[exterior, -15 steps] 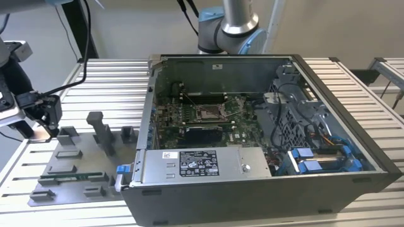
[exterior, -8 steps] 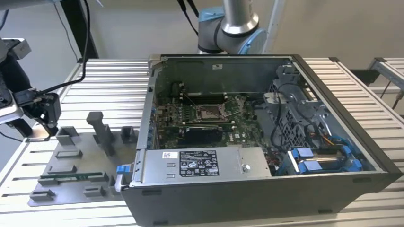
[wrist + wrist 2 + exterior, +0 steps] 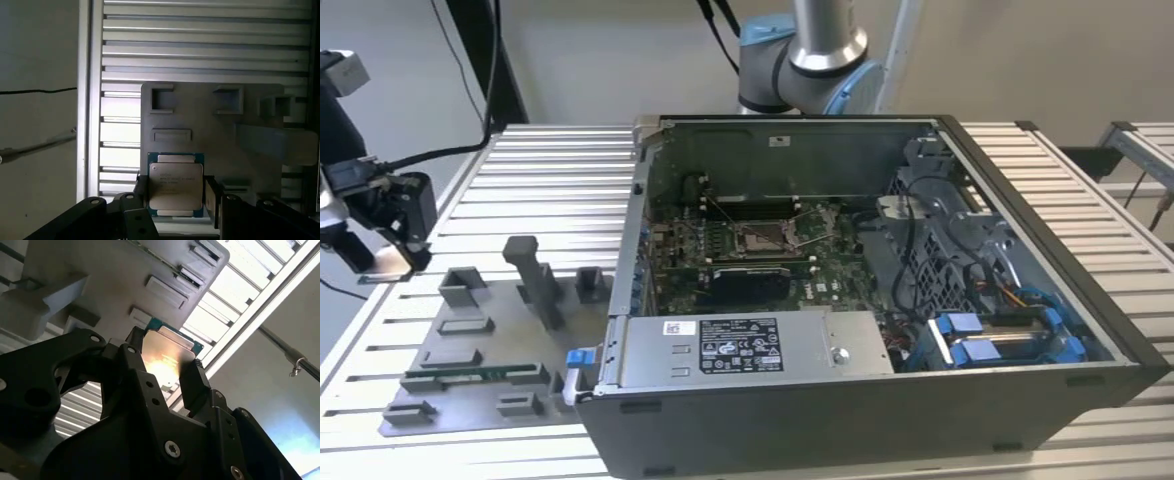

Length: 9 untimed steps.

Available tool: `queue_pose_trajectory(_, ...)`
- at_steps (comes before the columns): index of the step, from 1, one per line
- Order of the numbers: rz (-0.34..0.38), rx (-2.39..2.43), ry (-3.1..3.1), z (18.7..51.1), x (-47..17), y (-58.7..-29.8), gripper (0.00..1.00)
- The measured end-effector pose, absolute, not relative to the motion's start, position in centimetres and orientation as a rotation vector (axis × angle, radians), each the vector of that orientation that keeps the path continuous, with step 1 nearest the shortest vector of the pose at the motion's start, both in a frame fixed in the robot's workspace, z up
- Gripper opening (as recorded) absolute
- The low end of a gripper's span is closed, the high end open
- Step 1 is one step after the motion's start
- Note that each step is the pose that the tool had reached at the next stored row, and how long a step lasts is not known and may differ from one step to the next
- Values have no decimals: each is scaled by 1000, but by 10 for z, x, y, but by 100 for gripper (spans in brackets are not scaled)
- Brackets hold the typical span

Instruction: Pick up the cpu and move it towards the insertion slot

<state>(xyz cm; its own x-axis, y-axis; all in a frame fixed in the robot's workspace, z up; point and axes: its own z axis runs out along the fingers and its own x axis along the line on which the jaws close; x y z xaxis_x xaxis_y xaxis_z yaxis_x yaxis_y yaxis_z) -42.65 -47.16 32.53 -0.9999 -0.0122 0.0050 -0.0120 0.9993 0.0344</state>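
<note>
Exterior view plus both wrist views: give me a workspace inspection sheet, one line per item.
Surface: slatted aluminium table carrying a grey fixture plate and an open computer case.
Job's things: cpu gripped by its edges, held off the fixture plate; insertion slot on the board inside the computer case, far from the cpu.
Clutter: memory stick lying in the fixture plate.
Grippers: gripper shut on the cpu, at the exterior view's left by the table edge.
Cables: black cable near the gripper; wire bundles inside the case.
Surroundings: arm base behind the case.
</note>
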Motion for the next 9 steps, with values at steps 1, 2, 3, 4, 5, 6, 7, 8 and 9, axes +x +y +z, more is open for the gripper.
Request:
queue_pose_trajectory(1,-54,19,-3136,327,-426,-472,0)
queue_pose_trajectory(2,-54,19,-3136,329,-426,-472,0)
queue_pose_trajectory(3,-54,19,-3136,331,-426,-472,0)
queue_pose_trajectory(4,-54,19,-3136,333,-426,-472,0)
queue_pose_trajectory(5,-54,19,-3136,335,-426,-472,0)
queue_pose_trajectory(6,-54,19,-3136,337,-426,-472,0)
queue_pose_trajectory(7,-54,19,-3136,339,-426,-472,0)
queue_pose_trajectory(8,-54,19,-3136,341,-426,-472,0)
queue_pose_trajectory(9,-54,19,-3136,343,-426,-472,0)
